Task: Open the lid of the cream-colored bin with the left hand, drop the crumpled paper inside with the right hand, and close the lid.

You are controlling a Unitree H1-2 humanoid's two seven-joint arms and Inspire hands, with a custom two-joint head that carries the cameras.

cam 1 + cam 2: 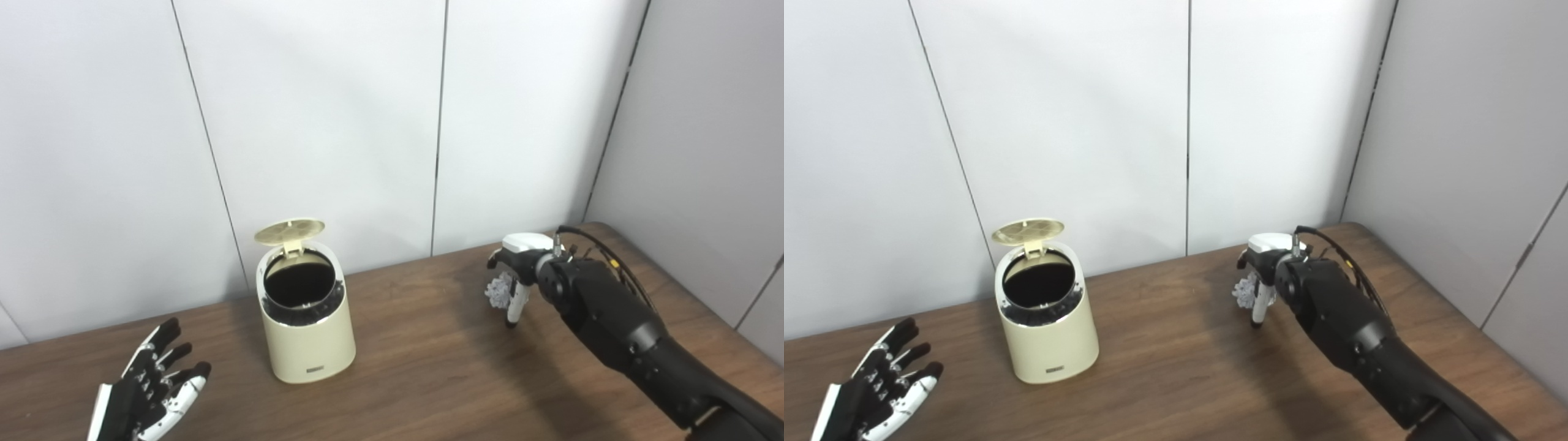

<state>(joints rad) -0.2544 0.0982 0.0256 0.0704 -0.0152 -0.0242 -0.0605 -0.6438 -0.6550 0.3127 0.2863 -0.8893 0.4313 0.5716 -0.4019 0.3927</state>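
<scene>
Left hand (150, 392): black palm, white-edged fingers with black tips. Right hand (517, 269): white-capped, black-and-white fingers; glossy black forearm (618, 324), thin black cables (606, 251) looped at the wrist.

One cream-colored bin (306, 331) stands on the one wooden bench (429, 367), and it carries one lid (289, 231), hinged up at the back. One dark round opening shows at its top, and one small label sits low on its front. One ball of crumpled paper (499, 291) is in view. Two hands are in view: one left hand (150, 392) and one right hand (520, 269).
</scene>
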